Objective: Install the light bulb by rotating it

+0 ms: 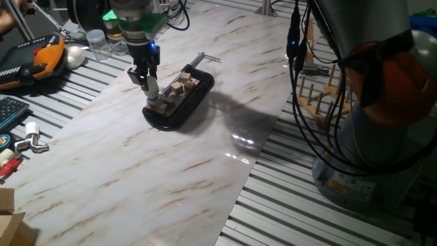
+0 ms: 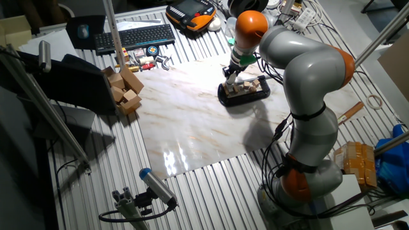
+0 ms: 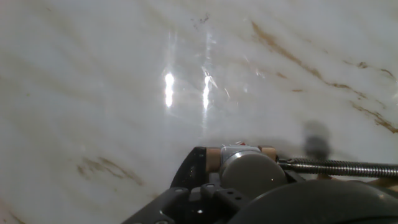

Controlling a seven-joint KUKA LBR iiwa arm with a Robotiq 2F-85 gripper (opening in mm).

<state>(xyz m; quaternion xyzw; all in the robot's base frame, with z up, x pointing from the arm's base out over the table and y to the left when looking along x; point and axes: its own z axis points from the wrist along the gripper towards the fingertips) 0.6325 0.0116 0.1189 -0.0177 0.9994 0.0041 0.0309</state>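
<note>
My gripper (image 1: 149,85) hangs over the left end of a black clamp (image 1: 179,100) that holds several small wooden blocks (image 1: 183,86) on the marble board. Between the fingers sits the light bulb (image 1: 151,89), small, pale and greyish, right above the clamp's end block. In the hand view the bulb (image 3: 249,172) shows as a round grey dome low in the frame. Wooden pieces flank it, the black clamp (image 3: 194,169) lies below it, and the clamp's threaded rod (image 3: 343,167) runs off to the right. The other fixed view has the gripper (image 2: 232,72) at the clamp (image 2: 244,94).
Left of the board lie a white egg-shaped ball (image 1: 74,57), an orange and black pendant (image 1: 39,60) and clear jars (image 1: 97,42). A wooden peg rack (image 1: 319,90) and hanging cables (image 1: 295,48) stand at the right. A keyboard (image 2: 134,36) and loose wooden blocks (image 2: 124,89) lie off the board.
</note>
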